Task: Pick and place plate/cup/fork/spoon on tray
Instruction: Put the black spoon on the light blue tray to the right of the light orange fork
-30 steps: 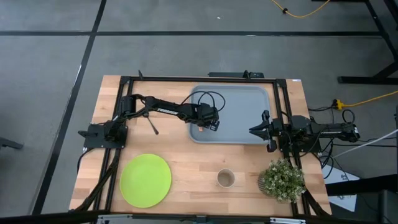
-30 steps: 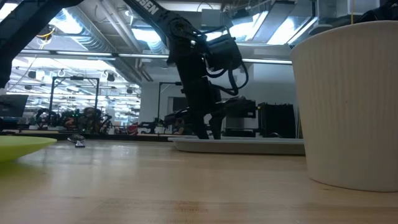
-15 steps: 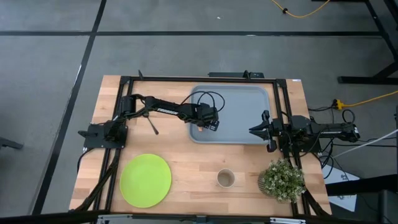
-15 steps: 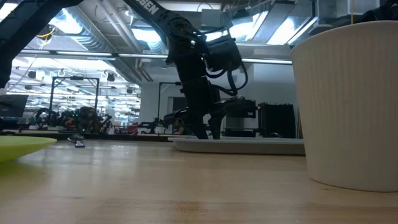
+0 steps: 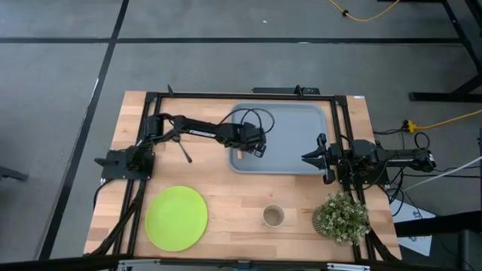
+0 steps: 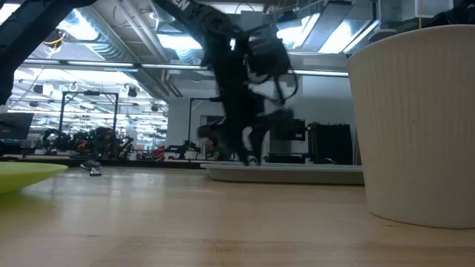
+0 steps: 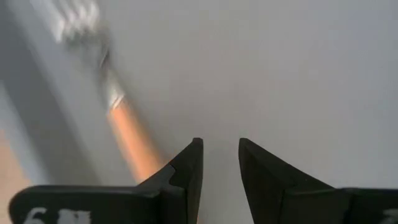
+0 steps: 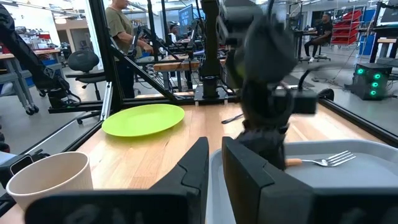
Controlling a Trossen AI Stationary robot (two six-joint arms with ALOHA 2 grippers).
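Lifting off the tray since a second ago, left gripper with fingers slightly parted and empty, fork lying flat on tray floor beside it, right gripper parked near tray edge, nearly closed.

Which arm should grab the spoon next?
Left. Its gripper has let the fork lie on the tray, and the spoon lies on its side.
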